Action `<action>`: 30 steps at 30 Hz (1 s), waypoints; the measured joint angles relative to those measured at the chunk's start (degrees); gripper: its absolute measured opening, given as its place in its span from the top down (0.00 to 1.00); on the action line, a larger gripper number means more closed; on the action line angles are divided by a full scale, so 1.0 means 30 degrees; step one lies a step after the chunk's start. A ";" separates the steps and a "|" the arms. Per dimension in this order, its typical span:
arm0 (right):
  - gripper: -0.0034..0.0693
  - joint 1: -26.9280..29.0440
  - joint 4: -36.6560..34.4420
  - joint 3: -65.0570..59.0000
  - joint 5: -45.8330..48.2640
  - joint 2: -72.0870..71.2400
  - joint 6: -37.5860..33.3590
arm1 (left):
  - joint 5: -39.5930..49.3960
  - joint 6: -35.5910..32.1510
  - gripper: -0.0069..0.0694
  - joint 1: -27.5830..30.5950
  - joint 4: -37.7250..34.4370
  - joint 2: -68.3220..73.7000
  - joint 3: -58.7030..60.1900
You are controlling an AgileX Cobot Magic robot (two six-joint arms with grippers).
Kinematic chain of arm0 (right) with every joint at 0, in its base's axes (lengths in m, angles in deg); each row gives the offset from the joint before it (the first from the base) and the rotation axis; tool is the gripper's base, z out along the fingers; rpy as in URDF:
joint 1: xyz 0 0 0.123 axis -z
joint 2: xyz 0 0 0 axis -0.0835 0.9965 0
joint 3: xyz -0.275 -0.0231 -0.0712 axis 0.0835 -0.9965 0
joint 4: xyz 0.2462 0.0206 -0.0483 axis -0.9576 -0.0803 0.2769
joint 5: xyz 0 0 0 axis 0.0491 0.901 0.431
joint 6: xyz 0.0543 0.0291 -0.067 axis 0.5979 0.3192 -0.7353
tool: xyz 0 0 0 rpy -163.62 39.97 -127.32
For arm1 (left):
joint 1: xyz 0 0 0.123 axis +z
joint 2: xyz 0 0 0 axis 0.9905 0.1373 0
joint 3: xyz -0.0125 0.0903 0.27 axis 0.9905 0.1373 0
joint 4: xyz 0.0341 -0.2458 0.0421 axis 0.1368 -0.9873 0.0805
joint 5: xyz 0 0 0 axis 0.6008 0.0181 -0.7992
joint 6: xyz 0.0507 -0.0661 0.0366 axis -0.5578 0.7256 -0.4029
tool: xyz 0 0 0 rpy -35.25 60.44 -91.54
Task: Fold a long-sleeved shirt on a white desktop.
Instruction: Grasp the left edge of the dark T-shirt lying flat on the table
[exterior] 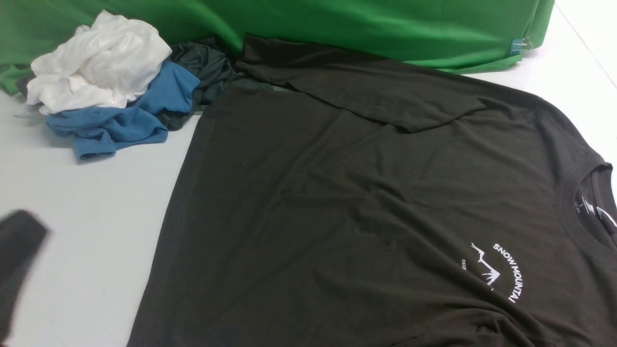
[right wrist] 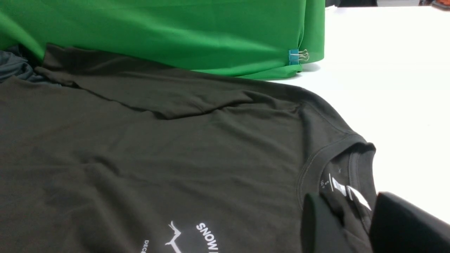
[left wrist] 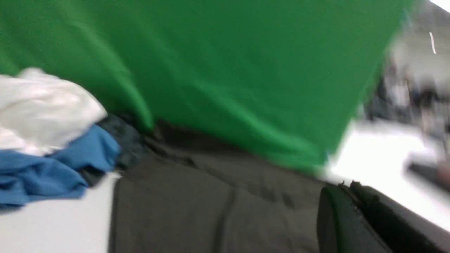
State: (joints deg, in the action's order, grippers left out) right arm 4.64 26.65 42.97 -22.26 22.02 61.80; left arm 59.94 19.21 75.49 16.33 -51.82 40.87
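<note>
left gripper [exterior: 21, 246]: blurred, grip unreadable, at left of smooth white desktop [exterior: 96, 207] | large black-brown jersey long-sleeved shirt [exterior: 337, 202]: spread flat mid-desk; likely soft, light, limp, so pinch hem or shoulders | right gripper [right wrist: 348, 198]: fingers parted above ribbed collar [right wrist: 316, 158]

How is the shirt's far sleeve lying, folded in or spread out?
Folded in: the sleeve lies across the long-sleeved shirt, cuff toward the hem.
</note>
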 joint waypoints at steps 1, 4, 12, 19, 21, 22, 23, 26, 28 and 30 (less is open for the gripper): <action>0.62 0.0000 0.0000 0.0000 0.0000 0.0000 0.0000 | 0.0590 -0.0239 0.88 -0.0131 0.0071 0.0460 -0.0288; 0.62 0.0000 0.0000 0.0000 0.0000 0.0000 0.0000 | 0.5072 -0.2139 0.88 -0.0450 0.0287 0.4329 -0.2156; 0.62 0.0000 0.0000 0.0000 0.0000 0.0000 0.0000 | 0.7793 -0.5407 0.88 -0.1621 -0.0382 1.1378 -0.3754; 0.62 0.0000 0.0000 0.0000 -0.0385 0.0000 0.0207 | 0.7798 -0.6164 0.88 -0.5763 0.0844 1.2953 -0.3818; 0.62 0.0000 -0.0497 0.0000 -0.1527 0.0000 0.1385 | 0.7910 -0.6164 0.88 -0.6730 0.1145 1.3024 -0.3818; 0.62 0.0000 -0.0844 0.0000 -0.2718 0.0000 0.2825 | 0.8147 -0.6097 0.88 -0.7274 0.1257 1.3127 -0.3835; 0.62 0.0000 -0.0873 0.0000 -0.2916 0.0000 0.3038 | 0.8240 -0.6093 0.88 -0.7313 0.1281 1.3146 -0.3835; 0.62 0.0000 -0.1260 0.0000 -0.5926 0.0000 0.6772 | 0.9193 -0.6009 0.88 -0.7546 0.1711 1.3561 -0.3855; 0.62 0.0000 -0.1428 0.0000 -0.6920 0.0000 0.7693 | 0.9654 -0.5992 0.88 -0.7546 0.2023 1.3808 -0.3855; 0.64 -0.0218 -0.1449 0.0061 -0.7924 0.0000 1.0650 | 1.0207 -0.5992 0.88 -0.7566 0.2470 1.4516 -0.3855</action>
State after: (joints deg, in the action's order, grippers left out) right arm 3.98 22.31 43.15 -46.03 22.02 93.75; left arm 90.56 1.24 52.79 23.74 -8.27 29.31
